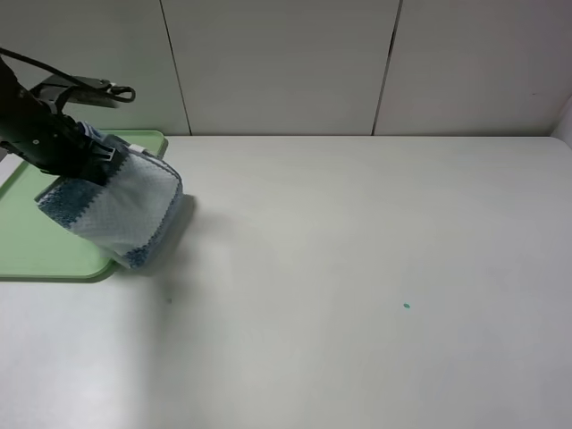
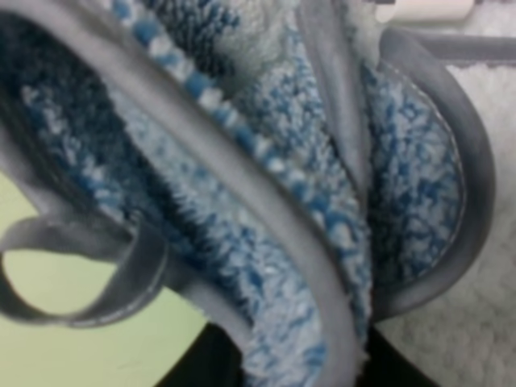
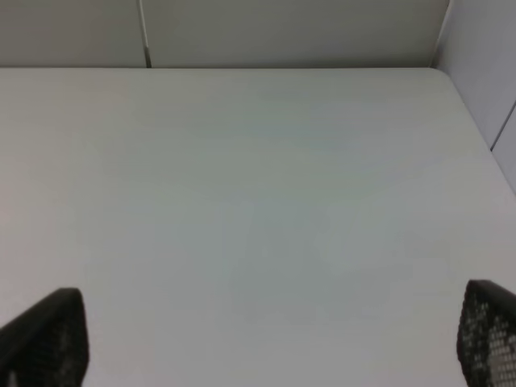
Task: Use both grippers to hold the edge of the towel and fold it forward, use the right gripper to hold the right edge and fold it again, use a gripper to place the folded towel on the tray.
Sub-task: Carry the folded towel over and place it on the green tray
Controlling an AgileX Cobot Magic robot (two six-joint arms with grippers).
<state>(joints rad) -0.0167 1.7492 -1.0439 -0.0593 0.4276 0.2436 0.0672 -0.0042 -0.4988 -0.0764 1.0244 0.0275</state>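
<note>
Left pincer [image 1: 100, 159] clenched on folded towel [image 1: 121, 210], hanging over tray [image 1: 36, 255] right rim, partly above desk [image 1: 357, 268]. Right pincer [image 3: 258, 339] released, holding nothing. Risk: dropped now, the towel could straddle the rim or unfold.

We see even, soft indoor light across the white table [image 1: 357, 268], bright without hard glare. In the high view the towel [image 1: 121, 210] casts a faint, diffuse shadow to its right and toward the near edge, and the picture is fairly sharp. The left wrist view is only slightly soft: the towel's pile and grey hem [image 2: 242, 169] can still be made out. The right wrist view is dimmer and greyish, with the fingertips [image 3: 44, 339] soft and dark at the corners.
</note>
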